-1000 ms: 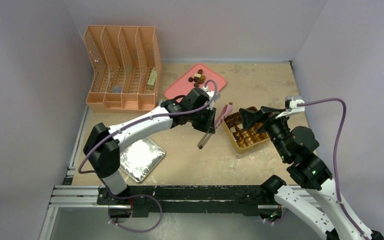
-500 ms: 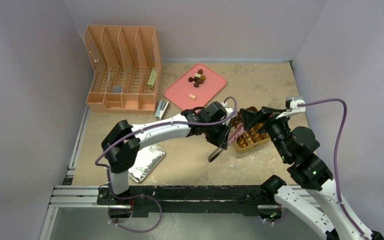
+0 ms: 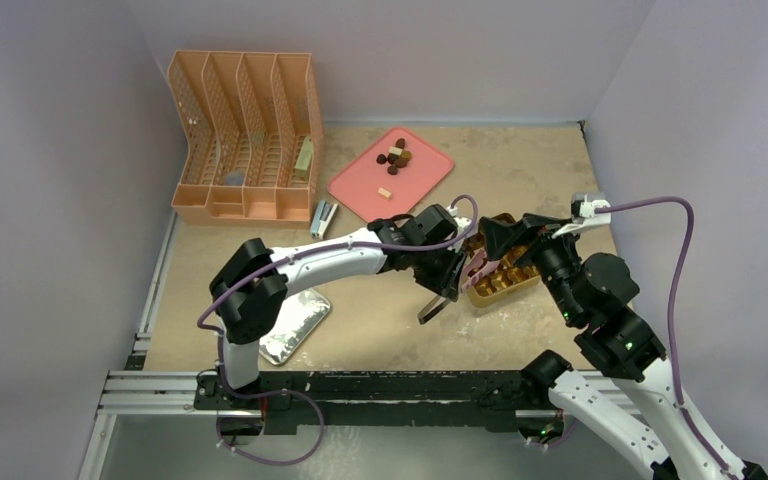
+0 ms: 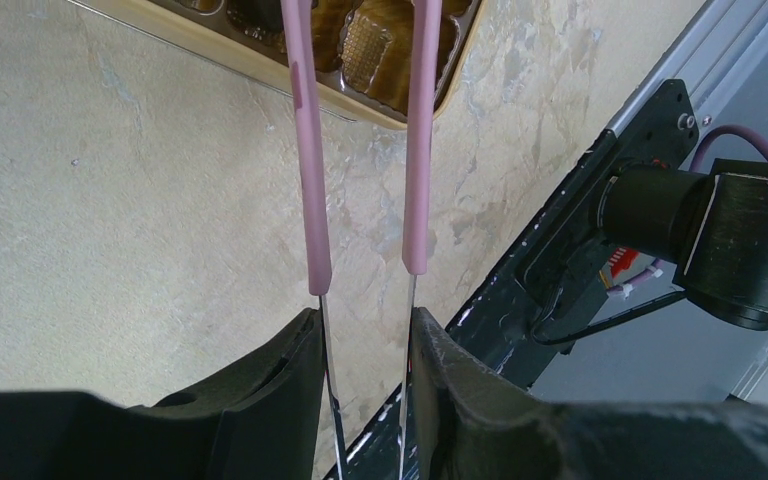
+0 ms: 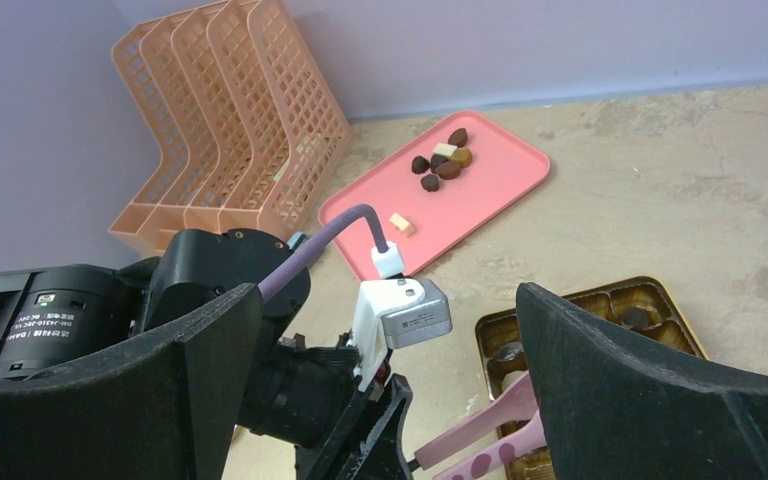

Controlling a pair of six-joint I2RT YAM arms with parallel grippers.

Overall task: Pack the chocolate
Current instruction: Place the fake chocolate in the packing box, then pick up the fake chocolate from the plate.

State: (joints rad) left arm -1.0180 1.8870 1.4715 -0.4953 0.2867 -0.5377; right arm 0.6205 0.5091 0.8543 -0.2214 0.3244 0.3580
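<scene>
Your left gripper [image 4: 365,335] is closed on the pink tongs [image 4: 306,150], a finger pressing each metal handle. The tong arms are parted and reach over the gold box [image 3: 495,296] on the bench [image 3: 380,320]. Your right gripper [image 5: 385,290] hangs beside that box with its jaws spread wide, holding nothing. Most of the chocolate [image 5: 445,160] lies clustered on the pink tray [image 5: 500,180], and a few pieces sit in the box cells.

Beige, mottled tabletop [image 3: 380,330]. At far left, an orange mesh file rack [image 3: 245,135]. Just right of it, at far centre, a flat pink tray [image 3: 355,187]. Near the rack's front corner, a small grey-blue stapler [image 3: 322,217]. At near left, a silver foil packet [image 3: 298,322]. At right, a gold gridded box [image 3: 500,288], well apart from the tray.
</scene>
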